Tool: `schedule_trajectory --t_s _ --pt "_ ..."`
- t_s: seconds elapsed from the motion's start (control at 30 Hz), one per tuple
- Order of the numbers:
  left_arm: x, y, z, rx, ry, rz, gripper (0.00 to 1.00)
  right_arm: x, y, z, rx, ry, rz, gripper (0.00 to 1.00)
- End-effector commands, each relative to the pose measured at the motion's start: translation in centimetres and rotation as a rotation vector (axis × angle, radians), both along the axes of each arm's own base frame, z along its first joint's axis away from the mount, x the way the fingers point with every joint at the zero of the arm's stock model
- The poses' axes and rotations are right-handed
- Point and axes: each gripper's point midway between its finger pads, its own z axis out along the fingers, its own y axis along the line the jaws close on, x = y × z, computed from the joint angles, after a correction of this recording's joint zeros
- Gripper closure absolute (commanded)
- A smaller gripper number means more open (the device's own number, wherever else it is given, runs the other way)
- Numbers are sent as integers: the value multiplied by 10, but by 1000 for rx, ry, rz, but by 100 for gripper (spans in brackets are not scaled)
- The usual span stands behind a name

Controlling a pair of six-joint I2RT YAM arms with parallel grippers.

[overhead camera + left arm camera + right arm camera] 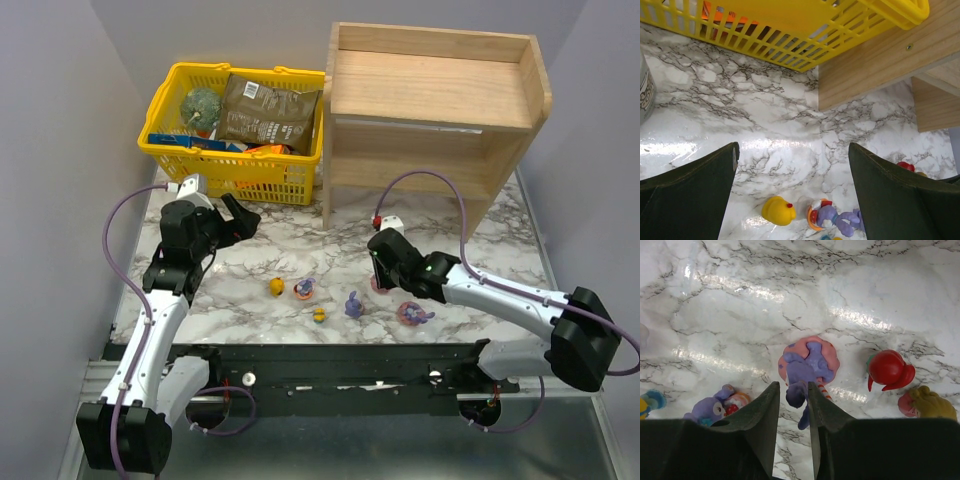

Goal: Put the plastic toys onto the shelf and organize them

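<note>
Several plastic toys lie on the marble table in front of the wooden shelf (437,85): a yellow one (276,286), a bunny on an orange base (304,289), a tiny yellow-blue one (319,315), a purple bunny (354,305) and a bunny on a pink base (412,314). My right gripper (381,272) points down, and its jaws are closing just above the ear of a purple bunny with a pink base (810,362). A red toy (888,369) and a yellow-red one (927,404) lie to its right. My left gripper (240,218) is wide open and empty above the table.
A yellow basket (235,175) holding packets and a green ball stands left of the shelf, close behind my left gripper (792,150). In the left wrist view the yellow toy (778,210) and a bunny (832,217) lie below the open jaws. A grey thing (645,90) is at the left edge.
</note>
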Motion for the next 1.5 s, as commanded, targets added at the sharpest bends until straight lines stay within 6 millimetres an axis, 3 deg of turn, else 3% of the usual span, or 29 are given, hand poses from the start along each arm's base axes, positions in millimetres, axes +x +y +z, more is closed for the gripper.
schedule_trajectory --t_s 0.0,0.17,0.2,0.23,0.3,0.37,0.5,0.6,0.8,1.0,1.03,1.07,1.1,1.13,1.3,1.47 --pt "2 -9 9 -12 -24 -45 1 10 10 2 17 -36 2 64" --pt "1 -9 9 -14 -23 -48 1 9 8 -9 -9 -18 4 69" --pt "1 -9 9 -14 -24 -50 1 9 8 -9 -12 -19 2 73" --pt "1 -10 10 -15 -24 -52 1 8 8 -10 -17 -15 6 88" --pt "-4 -19 12 -13 -38 -126 1 9 6 -6 -18 -23 -1 99" --pt "-7 -28 21 -30 -77 -185 1 9 5 1 -13 -30 -5 99" --pt "-25 -59 38 -98 -153 -386 1 9 7 35 21 -60 11 99" --pt "-45 -84 53 -132 -213 -538 1 3 14 80 91 -79 70 99" --pt "-89 -124 100 -176 -360 -791 1 -31 32 160 267 -83 275 99" --pt "-140 -175 137 -164 -438 -1038 1 -69 39 211 408 -42 420 99" --pt "-145 -180 132 -149 -404 -1056 1 -73 39 220 425 -44 437 99" --pt "-156 -189 132 -132 -404 -1099 1 -78 40 228 443 -41 453 99" --pt "-152 -191 141 -85 -446 -1091 1 -84 42 233 461 -28 480 99" --pt "-156 -193 135 -60 -418 -1109 1 -88 41 234 462 -14 491 99" --pt "-173 -210 145 -12 -429 -1226 1 -106 44 250 509 31 562 99" --pt "-184 -221 124 59 -345 -1322 1 -114 42 257 526 48 578 99"
